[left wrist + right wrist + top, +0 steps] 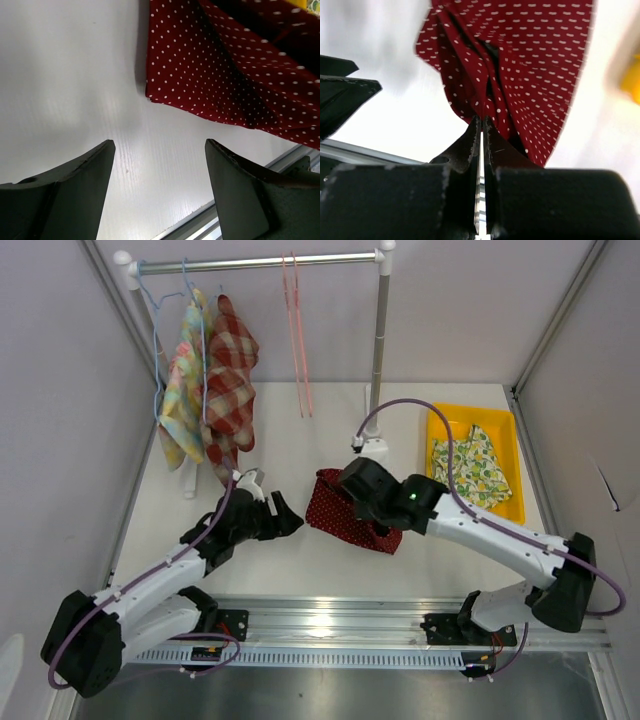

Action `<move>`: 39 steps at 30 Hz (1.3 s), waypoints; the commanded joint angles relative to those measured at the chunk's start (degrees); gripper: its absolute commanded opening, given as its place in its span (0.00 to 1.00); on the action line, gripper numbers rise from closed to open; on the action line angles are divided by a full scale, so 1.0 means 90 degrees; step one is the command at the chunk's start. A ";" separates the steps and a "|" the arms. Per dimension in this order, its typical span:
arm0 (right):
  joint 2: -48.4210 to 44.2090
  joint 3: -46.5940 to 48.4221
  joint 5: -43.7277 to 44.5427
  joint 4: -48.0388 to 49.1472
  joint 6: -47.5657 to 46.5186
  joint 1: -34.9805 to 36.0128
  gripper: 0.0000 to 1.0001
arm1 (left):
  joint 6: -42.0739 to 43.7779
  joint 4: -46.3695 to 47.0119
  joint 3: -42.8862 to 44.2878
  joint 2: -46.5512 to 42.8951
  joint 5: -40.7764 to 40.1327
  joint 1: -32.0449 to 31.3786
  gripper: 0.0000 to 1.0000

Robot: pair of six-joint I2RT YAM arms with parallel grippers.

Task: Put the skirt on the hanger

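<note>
From above, the right pincer (350,490) pinches the red dotted skirt (345,515), the left pincer (288,518) just beside the skirt's edge; off to its right, the yellow bin (506,420) holds a floral cloth (470,465). Left wrist: fingers (75,185) spread over bare table (65,75), skirt edge just ahead. Right wrist: fingers (465,145) pressed together on a fold.

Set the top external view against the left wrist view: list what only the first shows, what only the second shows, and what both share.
Only the top external view shows the clothes rail, the pink hanger, the hung garments and the right gripper at the skirt. Only the left wrist view shows the left gripper up close, open, with bare table between its fingers, and the skirt's folded corner. Both show the red dotted skirt, the yellow bin and the white table.
</note>
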 commanded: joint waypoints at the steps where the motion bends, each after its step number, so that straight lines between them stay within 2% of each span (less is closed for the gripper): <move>1: -0.0621 -0.0293 0.0255 -0.0434 0.0137 -0.0348 0.00 | 0.0001 0.0995 0.0145 0.0436 0.0370 -0.0083 0.79; 6: -0.1372 -0.0772 0.0108 -0.0638 0.0058 -0.1178 0.00 | 0.0002 0.1649 0.0310 0.1430 0.0575 -0.0258 0.80; 11: -0.1988 -0.1250 0.0128 -0.0922 0.0136 -0.1638 0.00 | -0.0037 0.2187 0.0525 0.2203 0.0546 -0.0308 0.86; 16: -0.2603 -0.1895 -0.0165 -0.0913 0.0059 -0.2311 0.00 | -0.0076 0.2471 0.1031 0.3140 0.0595 -0.0318 0.82; 19: -0.2654 -0.2012 -0.0243 -0.0903 -0.0029 -0.2478 0.00 | -0.0106 0.2568 0.1257 0.3463 0.0644 -0.0337 0.68; 22: -0.2634 -0.2051 -0.0273 -0.0825 -0.0137 -0.2566 0.00 | -0.0037 0.2510 0.1443 0.3688 0.0615 -0.0405 0.59; 25: -0.2576 -0.2052 -0.0389 -0.0688 -0.0254 -0.2712 0.00 | 0.0021 0.2403 0.1600 0.3952 0.0605 -0.0425 0.43; 28: -0.2498 -0.2003 -0.0487 -0.0532 -0.0390 -0.2859 0.00 | 0.0021 0.2315 0.1590 0.3963 0.0576 -0.0454 0.16; 29: -0.2468 -0.1935 -0.0517 -0.0503 -0.0439 -0.2898 0.00 | 0.0031 0.2199 0.1580 0.3895 0.0527 -0.0474 0.02; 34: -0.2147 -0.1584 -0.0731 -0.0161 -0.0781 -0.3347 0.00 | 0.0119 0.1438 0.1463 0.2892 0.0020 -0.0552 0.00; 36: -0.1942 -0.1243 -0.0917 0.0053 -0.1025 -0.3513 0.00 | -0.0085 0.0696 0.1453 0.2451 -0.0292 -0.0591 0.00; 39: -0.1298 -0.0716 -0.1209 0.0423 -0.1337 -0.3796 0.00 | -0.0591 -0.0349 0.1210 0.1231 -0.0976 -0.0766 0.00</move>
